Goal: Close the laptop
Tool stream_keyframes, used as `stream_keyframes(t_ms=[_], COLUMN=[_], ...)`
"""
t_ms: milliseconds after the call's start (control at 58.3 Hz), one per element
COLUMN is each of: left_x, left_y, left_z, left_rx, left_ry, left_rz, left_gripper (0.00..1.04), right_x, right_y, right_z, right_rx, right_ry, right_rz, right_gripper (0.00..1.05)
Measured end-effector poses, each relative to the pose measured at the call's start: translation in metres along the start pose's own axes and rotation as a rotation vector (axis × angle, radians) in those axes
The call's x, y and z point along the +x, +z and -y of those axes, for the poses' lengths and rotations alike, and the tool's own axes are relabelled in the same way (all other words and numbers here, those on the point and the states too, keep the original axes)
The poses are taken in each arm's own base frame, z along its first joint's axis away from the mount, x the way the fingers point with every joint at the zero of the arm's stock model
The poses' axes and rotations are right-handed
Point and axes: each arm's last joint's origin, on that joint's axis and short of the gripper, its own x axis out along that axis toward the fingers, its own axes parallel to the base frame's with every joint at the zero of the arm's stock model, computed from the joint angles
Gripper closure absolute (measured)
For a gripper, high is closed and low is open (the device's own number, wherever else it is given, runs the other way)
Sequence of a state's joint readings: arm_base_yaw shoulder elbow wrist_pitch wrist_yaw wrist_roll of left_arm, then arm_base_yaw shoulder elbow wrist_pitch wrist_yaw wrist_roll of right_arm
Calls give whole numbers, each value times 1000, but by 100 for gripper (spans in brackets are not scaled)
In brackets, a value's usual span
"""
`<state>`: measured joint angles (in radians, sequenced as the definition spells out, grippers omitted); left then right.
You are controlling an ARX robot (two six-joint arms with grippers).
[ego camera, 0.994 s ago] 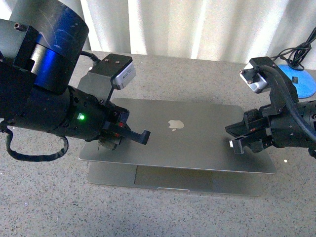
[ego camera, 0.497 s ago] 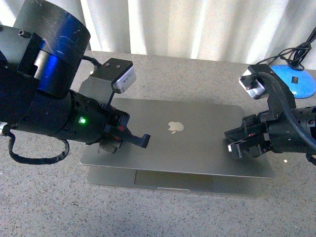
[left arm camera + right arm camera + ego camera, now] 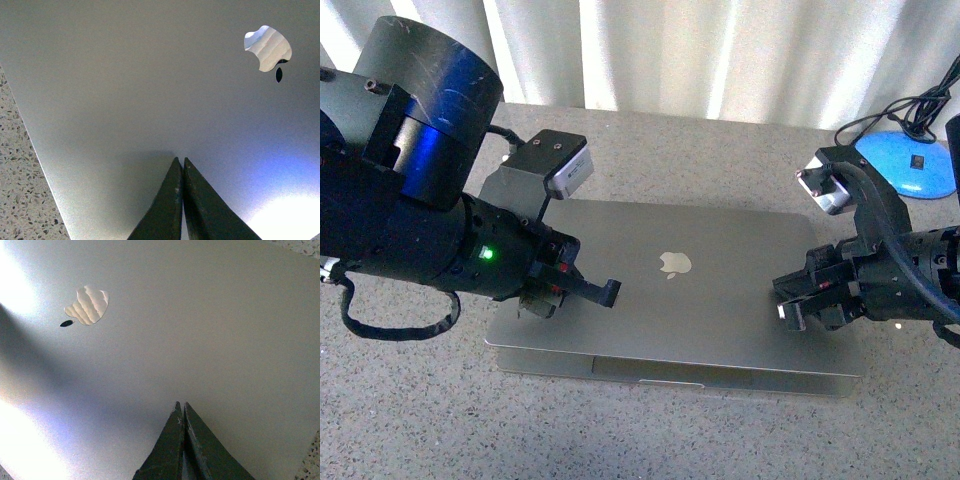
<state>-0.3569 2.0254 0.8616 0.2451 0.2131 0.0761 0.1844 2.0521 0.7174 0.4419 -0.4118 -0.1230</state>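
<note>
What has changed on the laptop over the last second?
The laptop has closed further: its lid now nearly covers the trackpad strip seen earlier. The left gripper and right gripper went down with it. Both stay shut, either side of the logo.

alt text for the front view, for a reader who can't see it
A grey laptop lies on a speckled table, its lid almost flat on the base. The left gripper and right gripper, both shut, sit over the lid on either side of its apple logo.
</note>
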Motion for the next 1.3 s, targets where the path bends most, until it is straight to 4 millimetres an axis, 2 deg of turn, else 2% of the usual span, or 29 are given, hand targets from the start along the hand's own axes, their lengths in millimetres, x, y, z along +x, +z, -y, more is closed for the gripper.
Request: stream_keyframes(t_ms=[840,1131,1303], left_x=[16,20,15], left_y=[-19,-17,-9], left_z=[-7,-13,-23], left_rx=[-36,-66,-144], left_ry=[-22,-28,38], left_rz=[-24,1,88], left_gripper=[101,101,101], right_x=[14,17,7], right_y=[-11,-9,3], right_z=[0,2,6], right_rx=[1,-7,-7], right_ry=[3,-2,-81], right_rz=[-44,-45,11], right_gripper=[104,104,104])
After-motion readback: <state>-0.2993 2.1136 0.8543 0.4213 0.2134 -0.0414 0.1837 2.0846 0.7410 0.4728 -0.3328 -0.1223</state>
